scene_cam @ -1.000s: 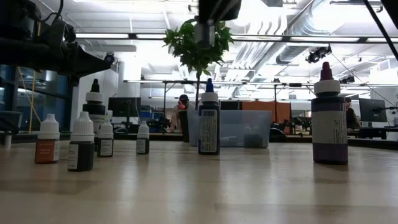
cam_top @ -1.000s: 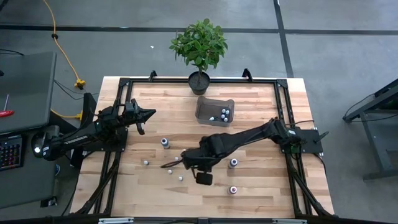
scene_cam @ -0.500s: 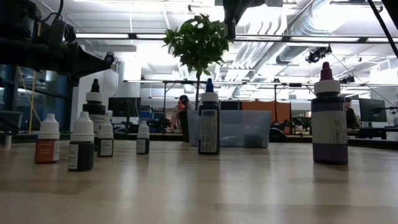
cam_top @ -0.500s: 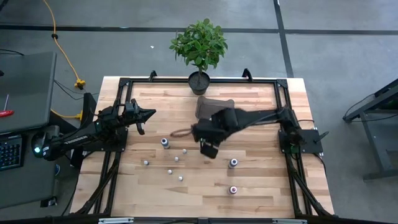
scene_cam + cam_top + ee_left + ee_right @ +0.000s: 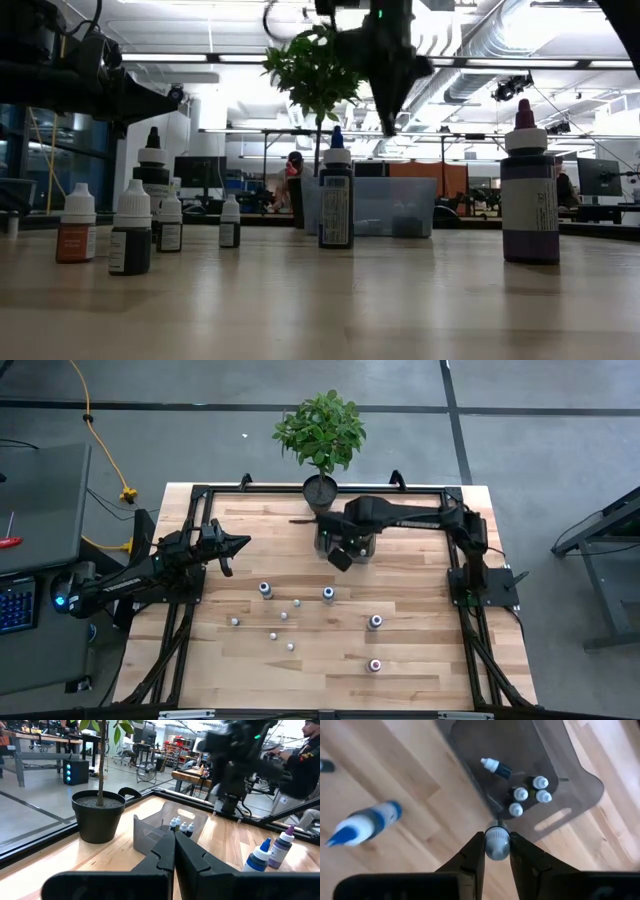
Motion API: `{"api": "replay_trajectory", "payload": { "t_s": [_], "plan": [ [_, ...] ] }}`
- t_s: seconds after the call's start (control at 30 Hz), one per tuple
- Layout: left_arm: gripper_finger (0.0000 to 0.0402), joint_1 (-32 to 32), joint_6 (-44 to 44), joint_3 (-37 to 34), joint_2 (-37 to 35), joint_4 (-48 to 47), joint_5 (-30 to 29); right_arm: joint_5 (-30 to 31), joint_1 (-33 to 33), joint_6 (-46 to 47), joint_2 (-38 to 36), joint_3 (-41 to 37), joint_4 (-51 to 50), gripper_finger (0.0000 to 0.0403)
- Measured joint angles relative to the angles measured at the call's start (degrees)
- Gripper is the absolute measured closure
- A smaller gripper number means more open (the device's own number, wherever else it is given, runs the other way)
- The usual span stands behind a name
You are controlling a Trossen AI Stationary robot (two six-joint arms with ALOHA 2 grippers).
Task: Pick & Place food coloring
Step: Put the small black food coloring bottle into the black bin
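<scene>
My right gripper [image 5: 341, 557] [image 5: 388, 122] hangs above the clear bin [image 5: 530, 745] at the table's far middle, shut on a tiny food coloring bottle [image 5: 496, 843]. In the bin, several whitish-capped bottles [image 5: 530, 795] stand together and one [image 5: 496, 766] lies on its side. More bottles stand on their bases around the table's middle [image 5: 296, 601], among them a blue-capped one [image 5: 328, 594] and a purple-capped one [image 5: 375, 665]. My left gripper [image 5: 241, 543] [image 5: 174, 847] waits shut over the table's left part, pointing at the bin [image 5: 150, 832]. My right gripper pinches the tiny bottle between its two fingers, one finger [image 5: 475, 851] on each side of its whitish cap end [image 5: 496, 836]. The fingers point down from above. The bottle is lifted clear, upright, over the bin's near rim.
A potted plant [image 5: 321, 435] stands at the far edge just behind the bin. Black frame rails [image 5: 200, 540] run along the table's sides. Tall blue-capped [image 5: 336, 190] and purple-capped [image 5: 529, 185] bottles rise near the low camera. Bare wood lies at the table's right part.
My right gripper has swung from the table's near middle toward the far edge and now hangs over the bin, still shut on the tiny bottle, which travelled with it. The blue-capped bottle that the arm covered shows again. The left arm kept still.
</scene>
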Motion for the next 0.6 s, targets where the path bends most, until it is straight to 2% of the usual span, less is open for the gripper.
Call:
{"api": "replay_trajectory", "payload": {
  "t_s": [0.33,0.6],
  "plan": [
    [0.0401,0.01,-0.02,0.00,0.00,0.00,0.00,-2.85,-7.75,-4.82,-0.45,-9.81,13.29,0.0336],
    [0.0401,0.00,-0.01,0.00,0.00,-0.01,0.00,-2.32,-12.95,-5.07,-0.45,-12.52,14.64,0.0334]
  ]
}}
